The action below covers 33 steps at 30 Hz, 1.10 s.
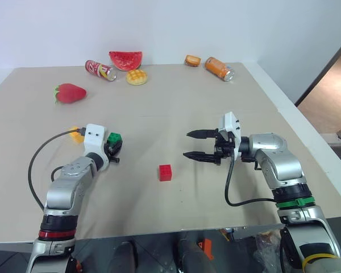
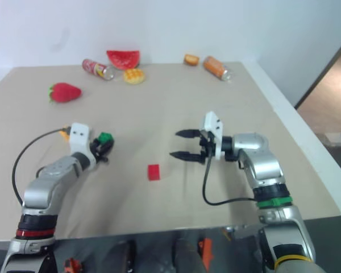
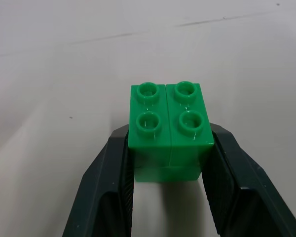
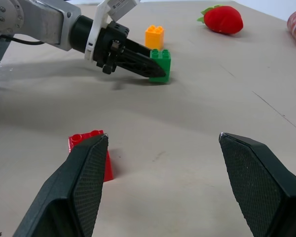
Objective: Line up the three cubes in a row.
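Table (image 1: 176,222) of pale beige is seen under both arms. Nearest lies the red cube (image 1: 165,172), alone between the two grippers and touched by neither. To its right, the right gripper (image 1: 194,144) is held just above the surface, its fingers spread wide and pointing toward the robot's left, with nothing between them. To the left and slightly farther, the left gripper (image 3: 167,182) is closed on the green cube (image 3: 168,123), which is clamped by its two sides with its four studs up and rests on the table. Just beyond, the yellow-orange cube (image 4: 154,36) is set near the green one but apart from it. Farther off, a strawberry (image 1: 70,92) is found at the left. Along the far edge are placed a red can (image 1: 100,70), a watermelon slice (image 1: 125,60), a waffle bun (image 1: 136,77), a small pastry (image 1: 192,60) and an orange can (image 1: 219,69); the cans' lettering cannot be read.
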Each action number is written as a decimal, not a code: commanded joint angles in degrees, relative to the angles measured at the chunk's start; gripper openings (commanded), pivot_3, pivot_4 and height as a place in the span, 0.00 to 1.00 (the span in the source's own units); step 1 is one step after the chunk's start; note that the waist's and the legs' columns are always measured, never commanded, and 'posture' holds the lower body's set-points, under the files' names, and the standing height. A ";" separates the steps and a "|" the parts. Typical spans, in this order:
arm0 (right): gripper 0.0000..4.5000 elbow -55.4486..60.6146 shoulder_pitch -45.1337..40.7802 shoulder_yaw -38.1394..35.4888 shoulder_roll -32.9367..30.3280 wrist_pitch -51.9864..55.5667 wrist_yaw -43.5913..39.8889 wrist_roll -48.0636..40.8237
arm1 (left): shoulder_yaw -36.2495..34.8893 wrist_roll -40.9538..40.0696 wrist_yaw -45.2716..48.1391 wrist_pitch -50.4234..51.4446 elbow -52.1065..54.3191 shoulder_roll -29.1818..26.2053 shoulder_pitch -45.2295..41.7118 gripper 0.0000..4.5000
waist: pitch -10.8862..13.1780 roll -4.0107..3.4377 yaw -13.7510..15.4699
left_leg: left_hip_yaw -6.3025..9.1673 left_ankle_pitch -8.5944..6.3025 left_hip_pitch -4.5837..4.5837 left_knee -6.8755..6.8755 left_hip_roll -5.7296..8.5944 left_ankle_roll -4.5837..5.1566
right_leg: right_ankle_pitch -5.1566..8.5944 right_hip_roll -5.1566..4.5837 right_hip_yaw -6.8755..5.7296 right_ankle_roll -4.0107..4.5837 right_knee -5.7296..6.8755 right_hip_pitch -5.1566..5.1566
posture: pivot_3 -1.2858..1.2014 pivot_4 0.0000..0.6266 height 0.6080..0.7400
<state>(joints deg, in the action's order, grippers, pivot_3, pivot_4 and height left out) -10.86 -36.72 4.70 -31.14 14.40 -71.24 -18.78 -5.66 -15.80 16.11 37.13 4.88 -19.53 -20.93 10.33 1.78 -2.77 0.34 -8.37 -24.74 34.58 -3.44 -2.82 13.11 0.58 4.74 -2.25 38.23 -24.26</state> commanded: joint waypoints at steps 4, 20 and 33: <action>0.83 1.56 -0.27 0.13 -0.53 -0.95 -0.25 0.15 | -2.49 -4.97 17.54 -14.21 -2.69 -4.99 -0.18 0.29 | 0.00 0.00 -0.01 | -0.01 0.00 0.00 -0.01 0.00 0.00 | 0.00 0.00 0.00 0.01 0.00 -0.01 | 0.52 0.24 1.00; 0.83 5.07 1.21 -0.65 -2.25 0.99 0.13 -0.23 | 3.30 -10.18 65.72 -34.94 -14.43 -18.94 1.54 0.29 | 0.01 -0.01 0.02 | -0.05 -0.01 -0.06 -0.03 -0.02 -0.01 | 0.22 -0.04 0.00 0.37 -0.04 -0.07 | 0.52 0.24 1.00; 0.83 17.02 8.05 -3.37 -7.38 6.59 -0.40 -5.39 | 7.18 -5.11 74.59 -46.53 -34.02 -14.78 -8.79 0.29 | 0.01 -0.02 0.01 | 0.01 -0.05 -0.20 -0.03 -0.05 0.07 | 0.18 0.01 -0.06 0.14 -0.03 -0.19 | 0.52 0.24 1.00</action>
<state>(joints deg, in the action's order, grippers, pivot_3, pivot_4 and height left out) 1.96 -28.74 3.42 -37.70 20.41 -71.41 -22.10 1.90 -21.09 89.43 -7.23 -28.19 -34.22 -28.40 10.34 1.76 -2.76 0.35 -8.42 -24.96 34.55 -3.49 -2.75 13.28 0.60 4.67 -2.11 38.21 -24.46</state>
